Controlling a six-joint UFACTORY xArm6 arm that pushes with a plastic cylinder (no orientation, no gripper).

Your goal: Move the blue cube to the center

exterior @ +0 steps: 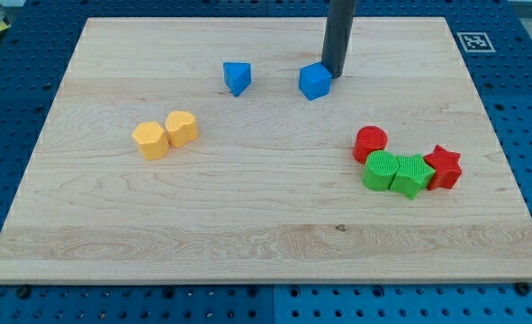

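The blue cube sits on the wooden board near the view's top, a little right of the middle. My tip is at the cube's upper right edge, touching or nearly touching it. The dark rod rises out of the view's top. A second blue block, wedge-like in shape, lies to the left of the cube.
Two yellow blocks lie side by side at the view's left. At the right, a red cylinder, a green cylinder, a green block and a red star block cluster together. A marker tag sits at the top right.
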